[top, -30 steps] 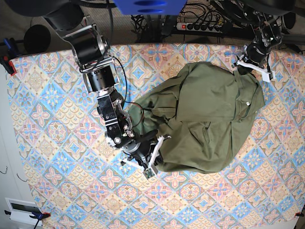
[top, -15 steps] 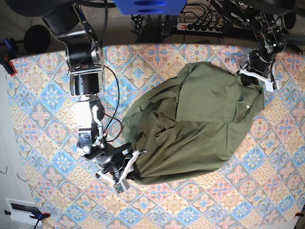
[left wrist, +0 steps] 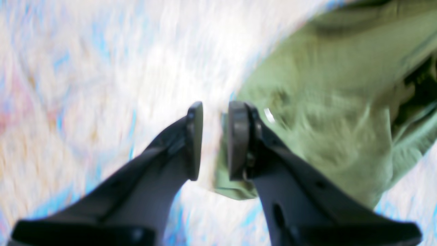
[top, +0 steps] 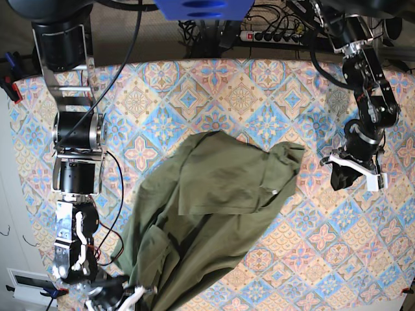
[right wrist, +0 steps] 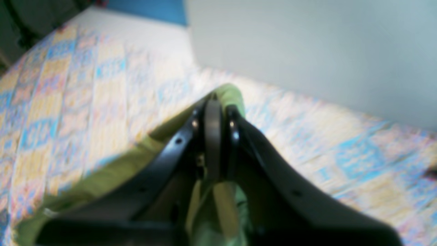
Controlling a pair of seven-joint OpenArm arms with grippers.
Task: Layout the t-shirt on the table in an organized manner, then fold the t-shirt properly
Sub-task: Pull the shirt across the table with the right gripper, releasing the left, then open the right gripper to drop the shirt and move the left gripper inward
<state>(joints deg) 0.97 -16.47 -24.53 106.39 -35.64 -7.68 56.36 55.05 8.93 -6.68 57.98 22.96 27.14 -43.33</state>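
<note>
Patterned cloth covers your table point(top: 214, 91), with cables and a power strip point(top: 275, 35) behind its far edge. Your t-shirt point(top: 207, 214) lies rumpled across the near middle; the right gripper point(right wrist: 213, 143) is clamped on its near corner. Your left gripper point(left wrist: 211, 140), jaws narrowly parted and empty, hangs beside the shirt's other edge.

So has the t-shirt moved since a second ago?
Yes. The t-shirt has slid away from the power strip edge, toward the table's near-left corner.
</note>
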